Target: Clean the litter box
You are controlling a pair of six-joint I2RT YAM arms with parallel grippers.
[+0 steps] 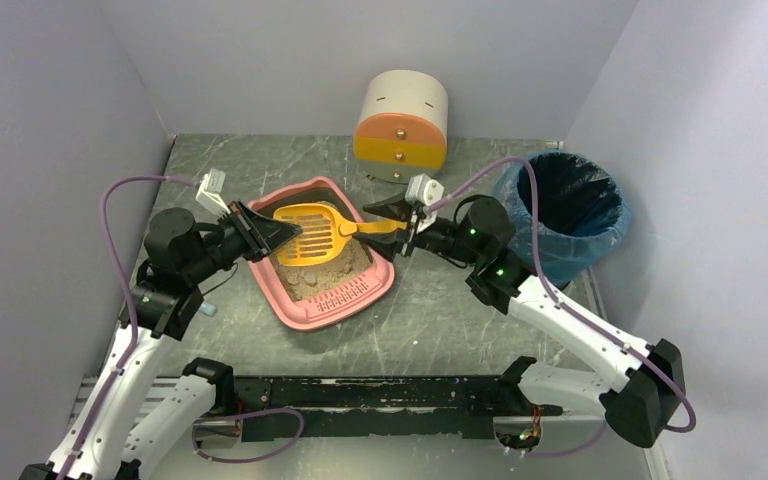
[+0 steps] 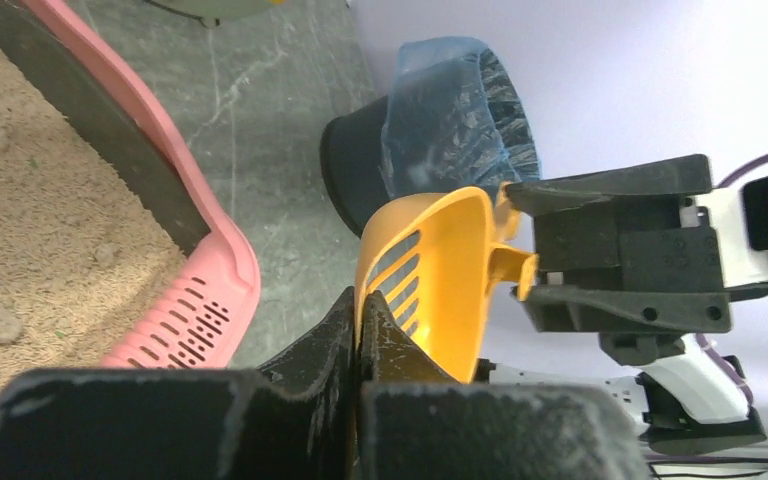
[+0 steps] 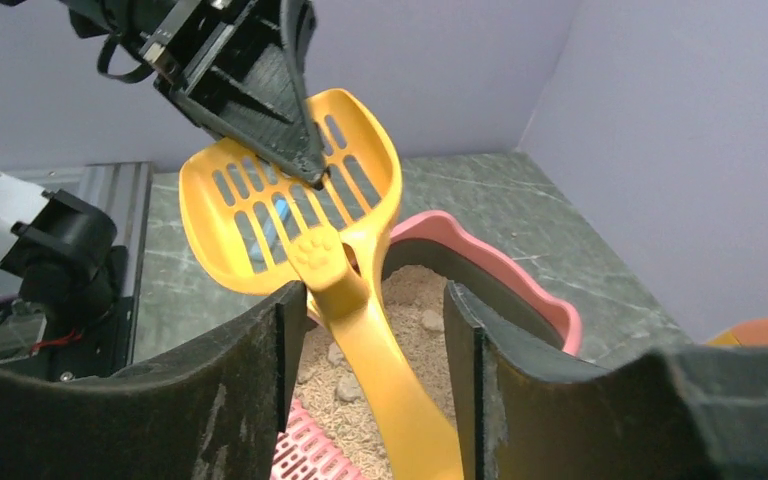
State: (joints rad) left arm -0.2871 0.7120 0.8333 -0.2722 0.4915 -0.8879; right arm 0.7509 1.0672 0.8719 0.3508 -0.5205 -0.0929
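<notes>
While left fingers [image 2: 320, 345] pinch shut on front rim of scoop [image 1: 312, 232], right fingers [image 3: 230, 400] stand apart, straddling its handle; contact with handle not resolvable.
Count: 1 yellow slotted scoop, held above litter between both arms.
1 pink litter box [image 1: 345, 295] on table [image 1: 440, 310], centre-left, slotted ledge toward arm bases; beige litter, several clumps [image 3: 430, 320].
1 blue-lined bin [image 1: 600, 235] at right, well apart from box.
1 cream-and-orange drawer unit [image 1: 402, 125] at back wall.
Right arm lies between scoop and bin.
</notes>
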